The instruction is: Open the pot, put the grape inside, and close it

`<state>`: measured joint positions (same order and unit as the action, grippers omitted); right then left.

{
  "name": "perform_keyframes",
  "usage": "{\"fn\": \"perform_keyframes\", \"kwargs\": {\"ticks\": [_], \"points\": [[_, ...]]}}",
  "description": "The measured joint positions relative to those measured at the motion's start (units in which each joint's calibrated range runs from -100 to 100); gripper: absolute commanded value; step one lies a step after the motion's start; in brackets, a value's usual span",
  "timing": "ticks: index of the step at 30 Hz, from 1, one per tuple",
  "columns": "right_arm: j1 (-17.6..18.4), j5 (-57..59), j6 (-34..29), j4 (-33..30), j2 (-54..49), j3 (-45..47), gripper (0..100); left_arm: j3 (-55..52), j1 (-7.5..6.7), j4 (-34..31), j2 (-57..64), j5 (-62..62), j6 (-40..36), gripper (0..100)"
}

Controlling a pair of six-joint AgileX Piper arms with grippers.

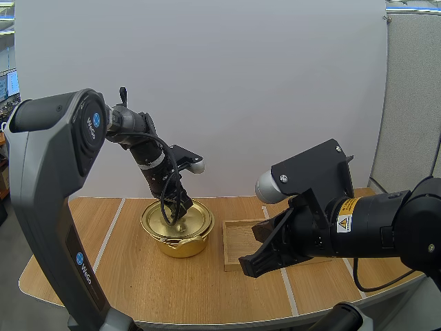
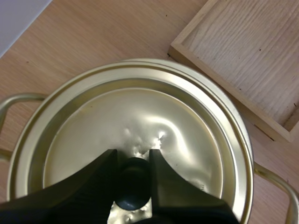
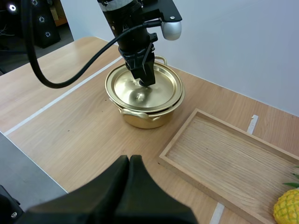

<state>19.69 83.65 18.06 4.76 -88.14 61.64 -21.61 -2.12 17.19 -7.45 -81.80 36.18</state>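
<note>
A round golden metal pot [image 1: 180, 247] stands on the light wooden table [image 1: 138, 276]. Its flat golden lid [image 2: 93, 135] lies askew on the pot, so the pot is not fully closed. The left gripper [image 2: 133, 156] stands straight above the middle of the pot. Its two black fingers [image 2: 88, 182] are clenched on the small black knob [image 2: 133, 189] at the centre of the lid, one finger at each side of the knob.

Just beside the pot lies a shallow rectangular wooden tray [image 1: 238, 241], with a narrow gap between the two. The right gripper [image 1: 248, 264] hangs in the air well apart from the pot, on the same side of the pot as the tray. Its fingers lie pressed together as one dark wedge [image 3: 129, 161] and grasp nothing. A small yellow pineapple [image 3: 286, 210] shows beyond the tray, far from the pot.
</note>
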Motion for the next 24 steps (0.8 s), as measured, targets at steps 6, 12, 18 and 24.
{"fn": "perform_keyframes", "kwargs": {"ticks": [6,12,18,24], "points": [[0.00,0.00,0.00,0.00,0.00,0.00,0,-1.11,0.00,1.20,0.25,1.77,1.34,0],[0.00,0.00,0.00,0.00,0.00,0.00,0,-1.53,0.06,3.94,0.11,0.54,3.16,0],[0.00,0.00,0.00,0.00,0.00,0.00,0,-1.53,0.06,4.18,0.11,0.54,3.39,0],[0.00,0.00,0.00,0.00,0.00,0.00,0,-1.53,0.06,4.18,0.11,0.54,3.48,2]]}}
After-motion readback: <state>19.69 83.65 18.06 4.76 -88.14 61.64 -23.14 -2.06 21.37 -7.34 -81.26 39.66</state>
